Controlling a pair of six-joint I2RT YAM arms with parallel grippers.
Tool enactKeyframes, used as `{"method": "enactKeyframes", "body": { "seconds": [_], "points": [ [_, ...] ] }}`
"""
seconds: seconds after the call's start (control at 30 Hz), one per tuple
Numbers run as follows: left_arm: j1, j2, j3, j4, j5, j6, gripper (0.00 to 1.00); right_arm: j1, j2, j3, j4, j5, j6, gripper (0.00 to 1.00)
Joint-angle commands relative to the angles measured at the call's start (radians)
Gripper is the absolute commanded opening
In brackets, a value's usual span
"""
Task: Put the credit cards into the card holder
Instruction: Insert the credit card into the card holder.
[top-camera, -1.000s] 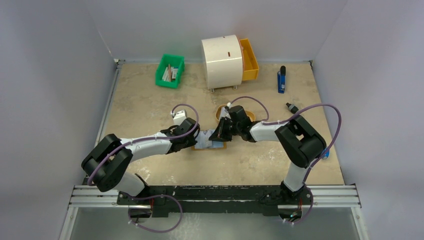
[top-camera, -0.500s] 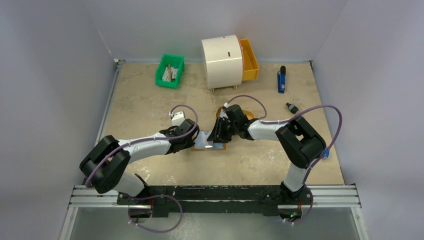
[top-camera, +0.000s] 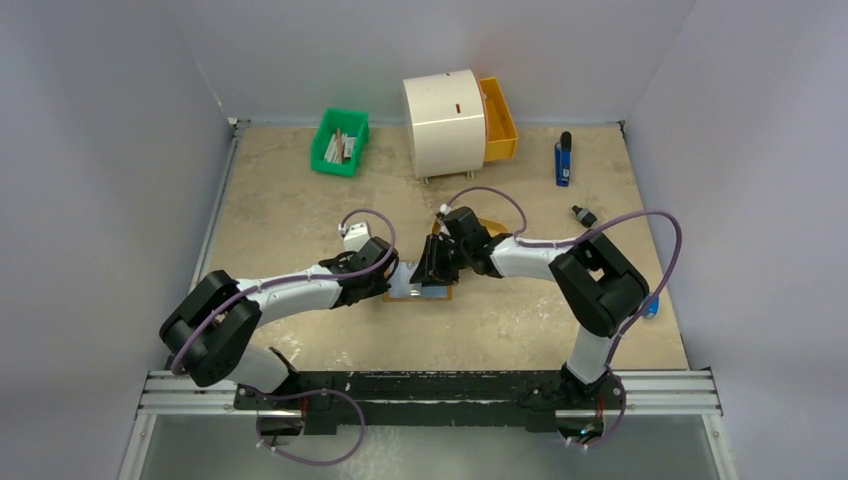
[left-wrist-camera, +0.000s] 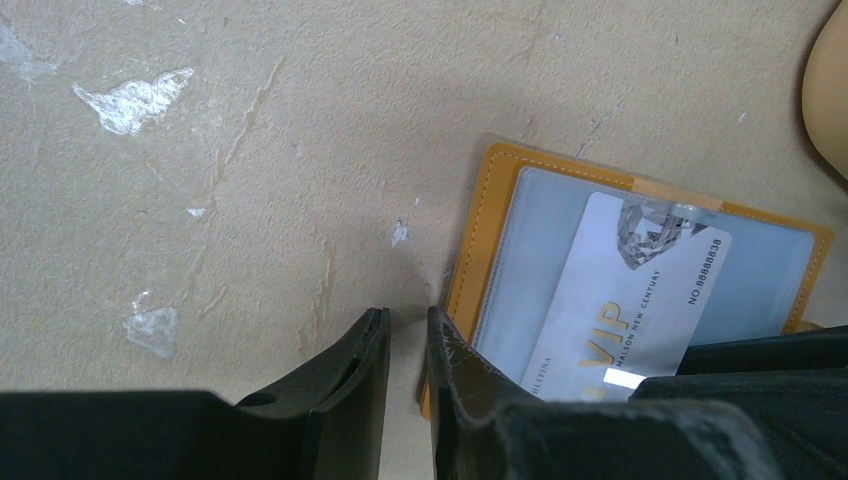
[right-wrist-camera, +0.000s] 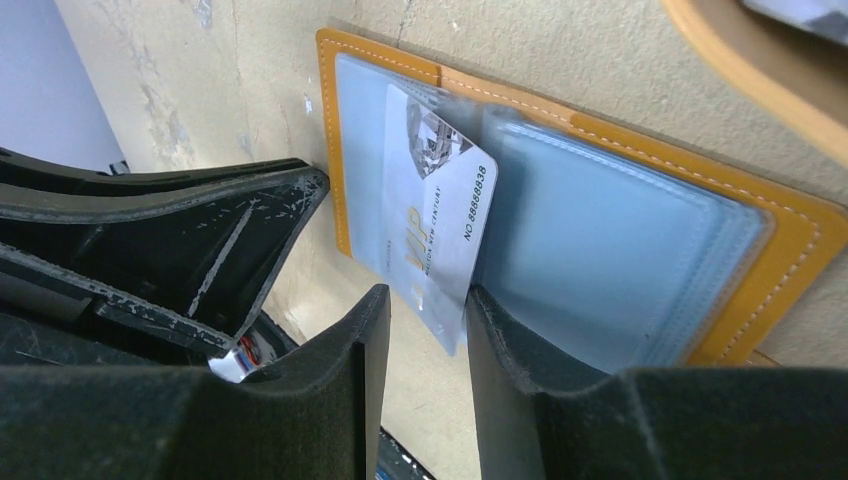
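The card holder (top-camera: 425, 291) lies open on the table between both arms, orange-tan outside (right-wrist-camera: 620, 130) and pale blue-grey inside (left-wrist-camera: 540, 250). One pale credit card (right-wrist-camera: 440, 230) with gold "VIP" print (left-wrist-camera: 630, 290) sits slanted on it, its top end tucked under a clear sleeve. My right gripper (right-wrist-camera: 427, 292) is open just over the card's free lower corner, which lies against one finger's inner face; in the top view it (top-camera: 432, 275) hangs over the holder. My left gripper (left-wrist-camera: 408, 315) is open by a narrow gap with bare table between the jaws. Its right finger (left-wrist-camera: 450, 350) rests on the holder's left edge.
An oval orange tray (top-camera: 490, 225) lies just behind the right gripper. At the back stand a white drum (top-camera: 445, 122) with an orange drawer (top-camera: 497, 118) and a green bin (top-camera: 340, 142). A blue object (top-camera: 563, 160) and a small black item (top-camera: 583, 215) lie at the right.
My right gripper went from shut to open, letting go of the card, and shifted slightly left over the holder. The left arm barely moved.
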Motion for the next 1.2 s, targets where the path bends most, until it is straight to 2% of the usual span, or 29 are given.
{"method": "enactKeyframes", "body": {
  "seconds": [0.0, 0.77, 1.03, 1.17],
  "points": [
    [0.000, 0.008, 0.002, 0.037, 0.020, 0.003, 0.20, 0.013, 0.022, 0.053, -0.024, 0.008, -0.026, 0.36],
    [0.001, 0.026, 0.012, 0.061, 0.045, 0.009, 0.19, 0.056, 0.078, 0.167, -0.126, 0.031, -0.109, 0.39],
    [0.001, 0.018, 0.011, 0.058, 0.044, 0.010, 0.19, 0.073, 0.072, 0.180, -0.134, 0.047, -0.133, 0.45],
    [0.001, 0.005, 0.009, 0.049, 0.033, 0.010, 0.19, 0.073, 0.046, 0.183, -0.194, 0.088, -0.141, 0.46]
  ]
}}
